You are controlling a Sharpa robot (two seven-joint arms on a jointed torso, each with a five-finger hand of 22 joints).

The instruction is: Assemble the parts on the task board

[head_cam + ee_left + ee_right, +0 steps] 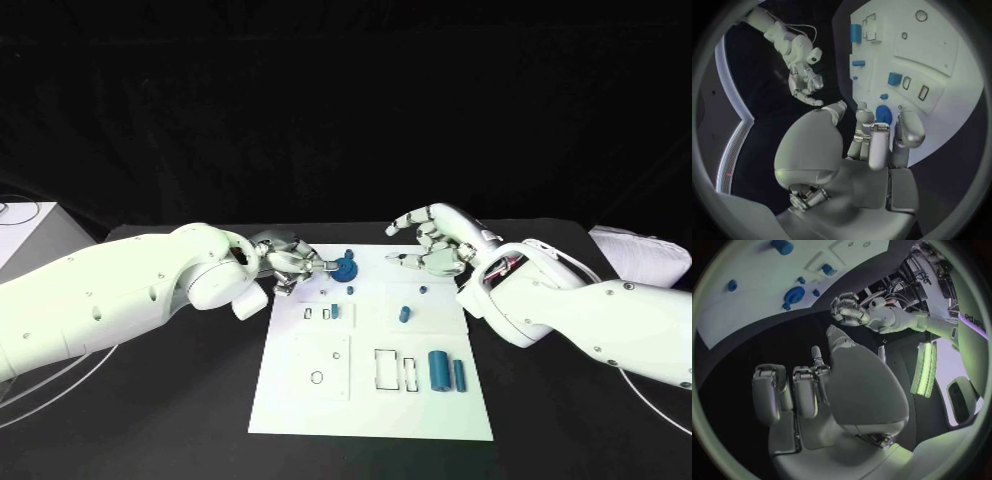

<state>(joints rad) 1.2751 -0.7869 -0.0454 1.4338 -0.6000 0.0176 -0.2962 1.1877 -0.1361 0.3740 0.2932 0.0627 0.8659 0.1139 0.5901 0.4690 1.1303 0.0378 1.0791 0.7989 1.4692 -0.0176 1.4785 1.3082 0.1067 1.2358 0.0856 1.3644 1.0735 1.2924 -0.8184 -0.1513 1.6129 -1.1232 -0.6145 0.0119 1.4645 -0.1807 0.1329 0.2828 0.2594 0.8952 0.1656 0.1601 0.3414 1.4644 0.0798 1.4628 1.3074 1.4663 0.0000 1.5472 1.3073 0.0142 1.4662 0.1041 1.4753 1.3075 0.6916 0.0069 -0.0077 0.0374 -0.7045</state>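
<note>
The white task board (310, 400) lies in the middle of the black table. A round blue part (343, 268) stands near its far edge. My left hand (291, 263) sits just left of that part, fingertips pointing at it; in the left wrist view the round blue part (883, 114) shows between the fingers (877, 142), and I see no grip on it. My right hand (436, 245) hovers over the board's far right corner, fingers spread and empty. Two blue cylinders (438, 370) lie near the board's right edge, and small blue pieces (405, 314) lie mid-board.
A stack of white sheets (642, 255) lies at the table's right edge. A white box (22, 235) stands beyond the left edge. Cables (36, 385) trail under my left arm. Rectangular outlines (387, 368) mark slots on the board.
</note>
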